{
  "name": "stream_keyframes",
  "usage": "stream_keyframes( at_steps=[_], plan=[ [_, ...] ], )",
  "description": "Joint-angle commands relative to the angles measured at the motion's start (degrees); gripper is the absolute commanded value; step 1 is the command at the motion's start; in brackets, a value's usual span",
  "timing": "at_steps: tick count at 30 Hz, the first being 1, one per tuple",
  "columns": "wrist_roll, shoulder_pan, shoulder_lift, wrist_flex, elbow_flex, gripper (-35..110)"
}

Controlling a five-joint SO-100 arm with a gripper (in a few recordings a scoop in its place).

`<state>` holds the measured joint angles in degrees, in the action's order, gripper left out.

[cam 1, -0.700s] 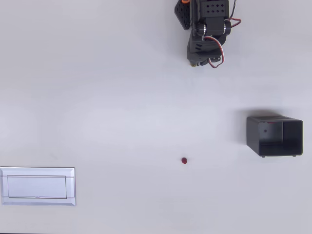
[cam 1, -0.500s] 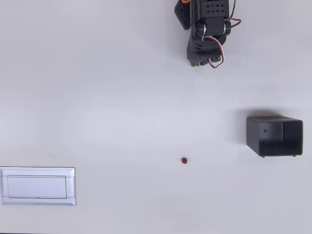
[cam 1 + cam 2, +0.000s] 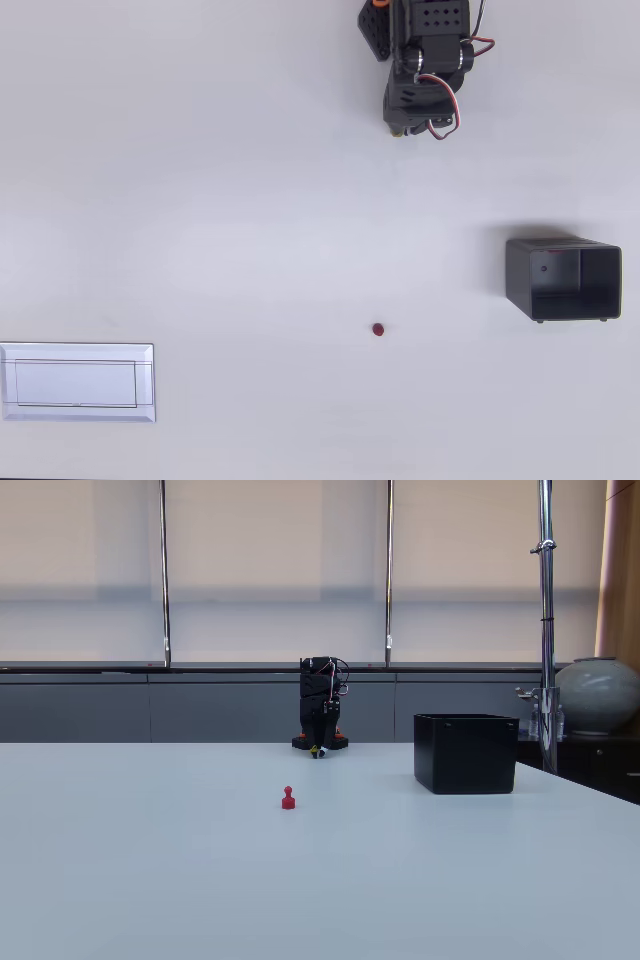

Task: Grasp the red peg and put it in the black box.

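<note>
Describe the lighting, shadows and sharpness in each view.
Overhead view: even, bright light, no glare; the black box casts a soft shadow toward the top edge; the red peg is sharp. Fixed view: dimmer, flat light; the peg and box are in focus, shadows faint.

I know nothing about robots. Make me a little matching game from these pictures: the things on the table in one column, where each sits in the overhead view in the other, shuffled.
Things:
1. red peg
2. black box
3. white tray
4. gripper

Places in the overhead view:
A. top edge, right of centre
B. lower left corner
C. right side, halfway down
D. alone, below centre

Pairs: 1-D, 2-C, 3-B, 4-A
</note>
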<state>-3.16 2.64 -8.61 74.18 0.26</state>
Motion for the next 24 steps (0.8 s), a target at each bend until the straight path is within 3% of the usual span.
stream_keyframes(
  at_steps=[1,8,17,24],
  plan=[
    [-0.79,0.00,-2.37,1.76,0.53,1],
    [1.58,-0.62,-2.02,-1.23,0.53,1],
    [6.15,-3.78,16.87,-25.22,0.53,3],
    [4.75,-4.75,37.88,-53.26,0.97,1]
  ],
)
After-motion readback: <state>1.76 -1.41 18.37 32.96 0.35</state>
